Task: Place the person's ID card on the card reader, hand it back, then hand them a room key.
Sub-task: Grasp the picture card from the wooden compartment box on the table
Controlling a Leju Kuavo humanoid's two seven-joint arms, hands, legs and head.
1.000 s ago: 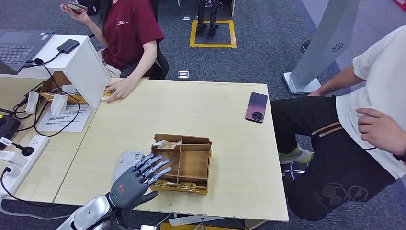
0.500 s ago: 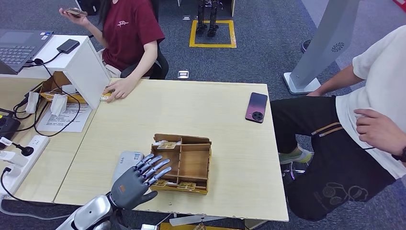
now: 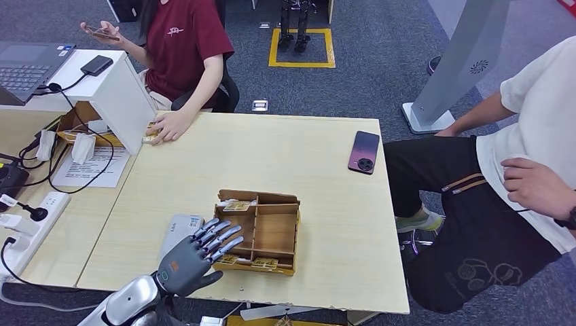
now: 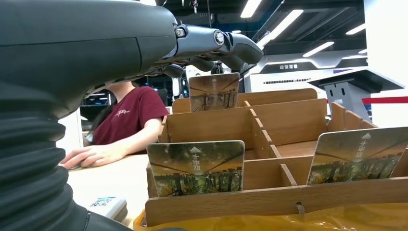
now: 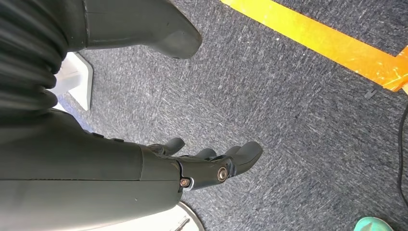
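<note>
My left hand (image 3: 195, 255) hovers low over the near edge of the table, fingers spread and holding nothing. Its fingertips (image 3: 221, 238) reach the left side of the wooden divided box (image 3: 275, 234). A grey card reader (image 3: 176, 229) lies just beyond the hand with no card on it. In the left wrist view my fingers (image 4: 211, 42) stretch above the box (image 4: 288, 120), where room key cards (image 4: 196, 167) stand upright in slots. A person in a red shirt rests a hand (image 3: 170, 125) over a small yellowish card (image 3: 149, 134) at the table's far left. My right hand (image 5: 211, 166) hangs over the carpet, empty.
A phone (image 3: 364, 151) lies at the table's far right edge. A second person in a white shirt (image 3: 536, 129) sits close to the right side. A white shelf (image 3: 119, 95), cables and a power strip (image 3: 27, 224) crowd the left desk.
The red-shirted person's raised hand with a phone has dropped slightly and shifted left. The seated person's hand on the right moved a little. My left hand stays in place.
</note>
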